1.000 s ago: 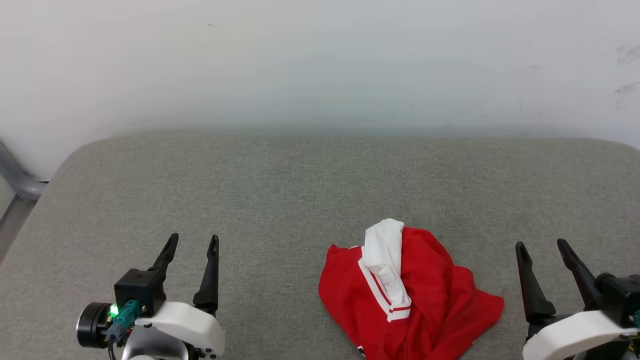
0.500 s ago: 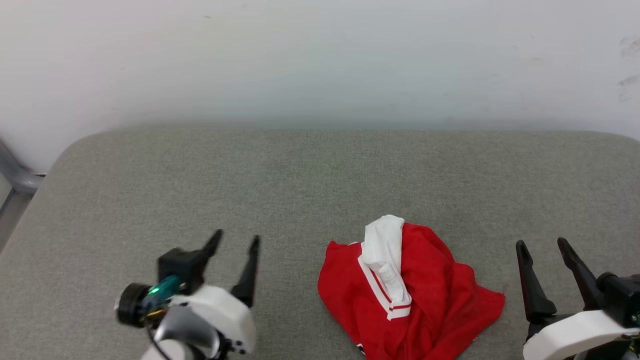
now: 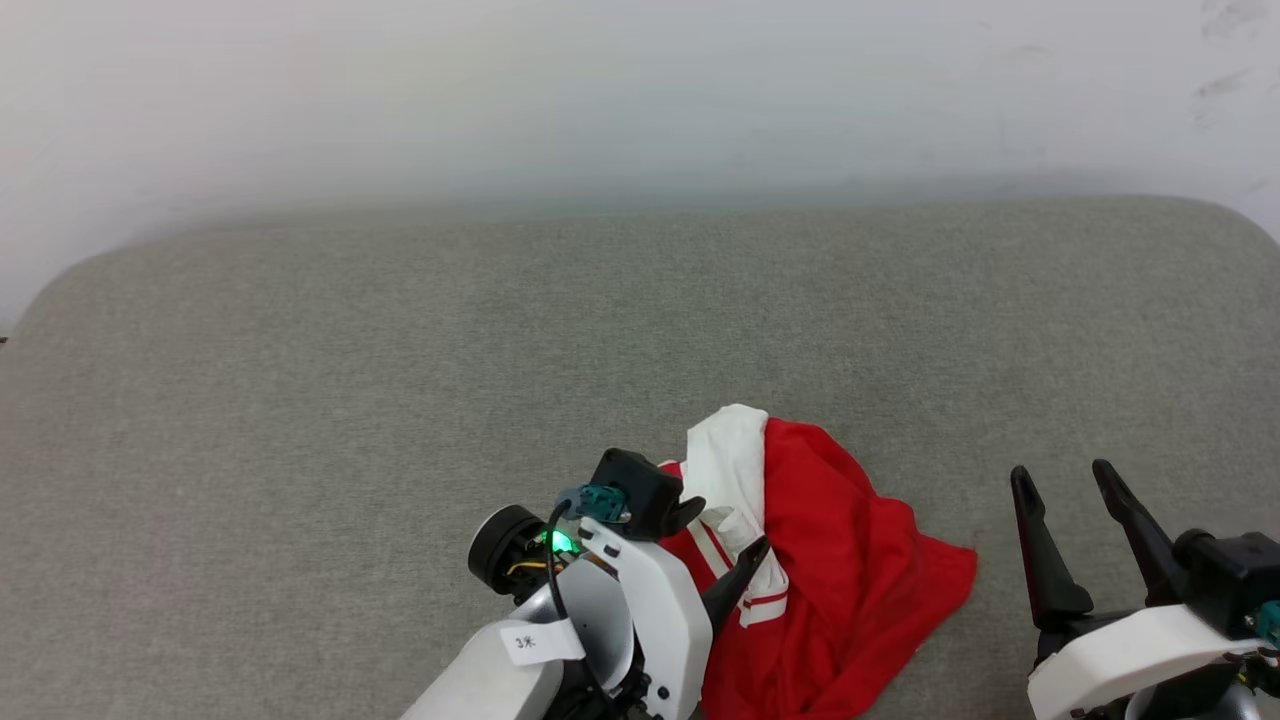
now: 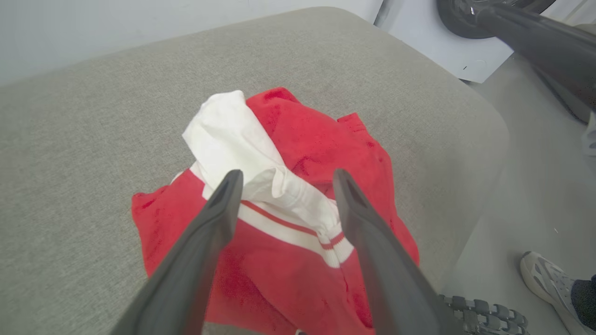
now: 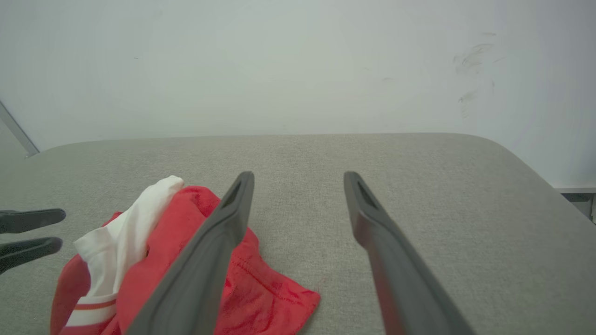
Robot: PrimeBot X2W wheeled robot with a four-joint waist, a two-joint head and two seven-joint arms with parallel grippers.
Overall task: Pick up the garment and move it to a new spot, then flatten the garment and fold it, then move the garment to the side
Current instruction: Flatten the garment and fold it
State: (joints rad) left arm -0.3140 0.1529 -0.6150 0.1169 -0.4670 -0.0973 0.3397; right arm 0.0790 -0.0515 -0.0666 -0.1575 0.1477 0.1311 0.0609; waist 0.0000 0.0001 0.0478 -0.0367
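Swung in from the left, the left gripper (image 3: pixel 726 527) now hangs over the shirt (image 3: pixel 840 560), jaws apart. Right gripper (image 3: pixel 1060 470) sits near it, likewise spread, empty.

Counts by kind, 5 items total.
1 garment (image 3: pixel 850 600); 2 grippers: left gripper (image 4: pixel 287 174), right gripper (image 3: pixel 1059 470), 2 dark fingers (image 5: pixel 209 260) each, 4 in all; 1 grey padded surface (image 3: pixel 400 400); 1 shoe (image 4: pixel 542 274) on a person's foot.
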